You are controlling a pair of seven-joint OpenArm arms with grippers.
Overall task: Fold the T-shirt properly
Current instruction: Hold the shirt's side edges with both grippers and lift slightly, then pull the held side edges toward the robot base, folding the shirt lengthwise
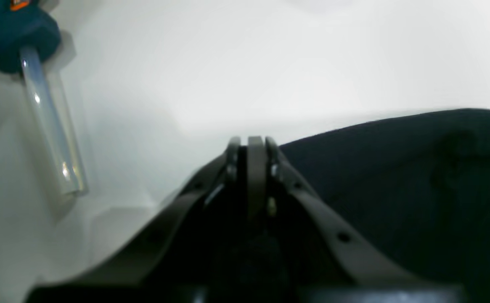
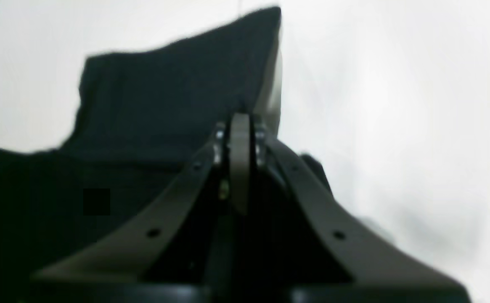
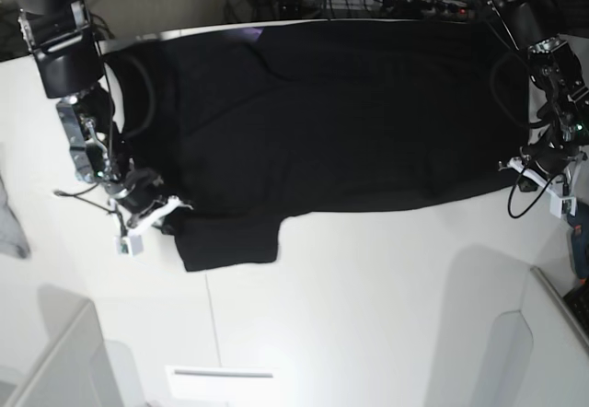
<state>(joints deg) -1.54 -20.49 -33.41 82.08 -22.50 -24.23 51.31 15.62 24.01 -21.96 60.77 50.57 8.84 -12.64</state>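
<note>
Base view: white table (image 3: 368, 315), T-shirt (image 3: 322, 122) spread; both end effectors closed, seemingly pinching it.

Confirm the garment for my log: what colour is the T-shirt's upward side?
Plain black T-shirt, no print showing; clearest in the base view.

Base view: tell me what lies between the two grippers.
In the base view, the T-shirt spans the whole stretch from the right gripper to the left gripper, its lower hem edge running between them over the white table.
</note>
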